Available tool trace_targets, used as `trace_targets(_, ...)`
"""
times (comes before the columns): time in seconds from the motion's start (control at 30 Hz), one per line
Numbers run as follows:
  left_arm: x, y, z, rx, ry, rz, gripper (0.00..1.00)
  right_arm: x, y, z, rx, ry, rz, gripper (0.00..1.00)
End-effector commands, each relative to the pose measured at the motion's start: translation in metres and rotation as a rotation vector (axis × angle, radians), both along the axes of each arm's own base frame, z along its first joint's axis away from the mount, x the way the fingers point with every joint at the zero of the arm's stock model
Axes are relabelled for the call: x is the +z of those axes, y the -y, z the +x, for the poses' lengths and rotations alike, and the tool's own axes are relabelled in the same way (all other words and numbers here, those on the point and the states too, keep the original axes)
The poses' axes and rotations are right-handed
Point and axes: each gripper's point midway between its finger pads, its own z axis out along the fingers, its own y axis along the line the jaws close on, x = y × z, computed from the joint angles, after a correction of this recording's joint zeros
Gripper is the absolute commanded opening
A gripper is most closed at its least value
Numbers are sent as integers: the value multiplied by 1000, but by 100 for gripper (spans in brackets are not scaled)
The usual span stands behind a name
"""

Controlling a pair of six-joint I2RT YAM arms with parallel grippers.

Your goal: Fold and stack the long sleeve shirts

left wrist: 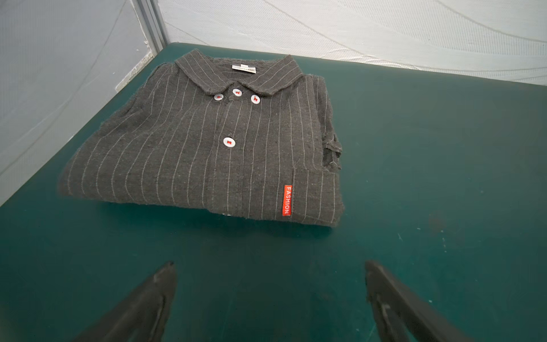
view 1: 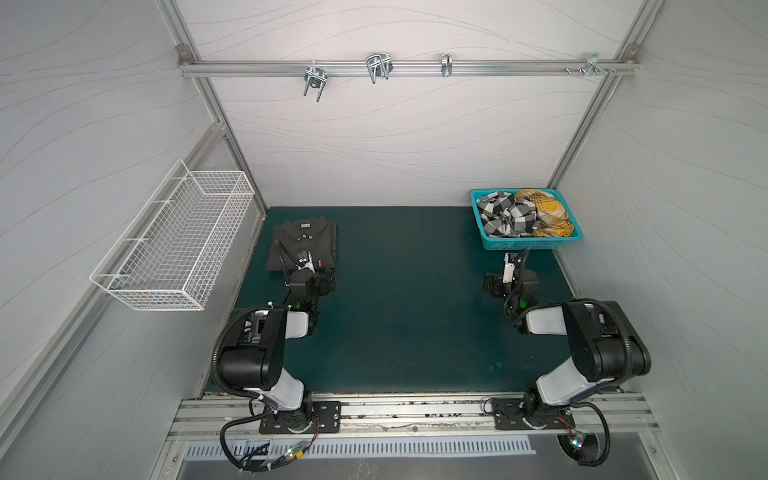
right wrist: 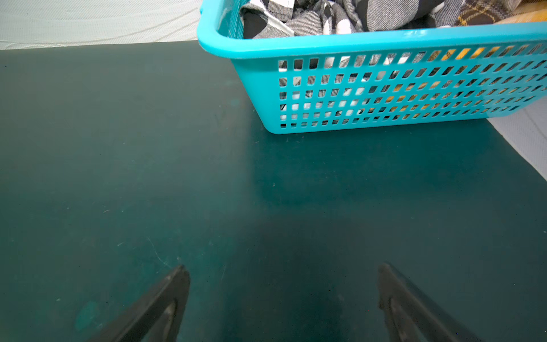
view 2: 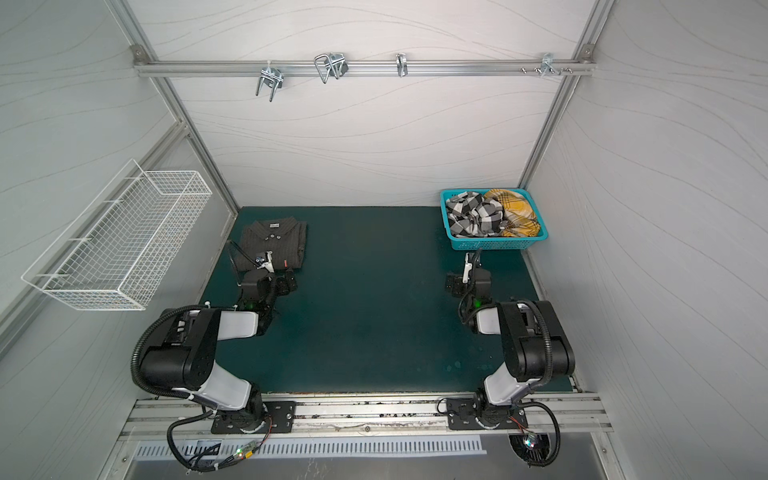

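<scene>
A robotics lab test cell: white panel walls [view 1: 374, 145] framed in aluminium extrusion [view 1: 498, 66], a green-matted table [view 1: 395, 311], and the left arm [view 1: 249, 357] and right arm [view 1: 602, 345] bolted to a slotted rail [view 1: 395, 411].

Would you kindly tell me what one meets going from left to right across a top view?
Wire basket → grey shirt → checked shirt → yellow shirt.

Grey shirt [view 1: 299, 240] folded, far L of mat [view 1: 407, 299]; checked shirt [view 1: 505, 218], yellow shirt [view 1: 548, 212] crumpled in teal basket [view 1: 528, 243], far R.
</scene>
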Motion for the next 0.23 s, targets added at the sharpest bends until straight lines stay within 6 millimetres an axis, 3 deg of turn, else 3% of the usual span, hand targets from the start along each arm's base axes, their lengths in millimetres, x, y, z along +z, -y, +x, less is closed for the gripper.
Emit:
trace_targets(0.0, 13, -1, 6, -3, 53, 24, 100, 11, -2, 9, 10, 35, -21, 99)
trace_targets(0.07, 14, 0, 6, -4, 54, 24, 100, 5, -3, 15, 26, 1, 0, 99)
trace_targets(0.2, 13, -1, 5, -5, 54, 24, 100, 12, -4, 7, 33, 39, -6, 99)
